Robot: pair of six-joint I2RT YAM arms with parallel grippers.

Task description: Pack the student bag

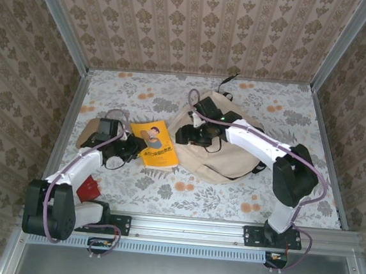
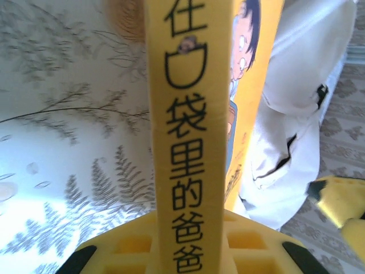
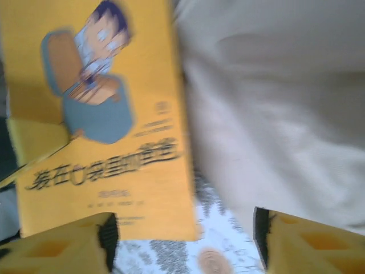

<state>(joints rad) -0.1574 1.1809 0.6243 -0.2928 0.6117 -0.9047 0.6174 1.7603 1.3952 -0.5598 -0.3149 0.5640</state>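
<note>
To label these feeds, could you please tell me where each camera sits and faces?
Top: above, behind the arms, looking down at table, book, bag; both arms show.
Left wrist: on left arm, facing the book's spine between its jaws.
Right wrist: on right arm, looking down past its open jaws.
All three share book, bag.

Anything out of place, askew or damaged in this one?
Nothing spilled or damaged. The yellow book is held askew above the table beside the student bag, not in it, its spine between the left fingers. A small red item sits apart by the left arm base.
</note>
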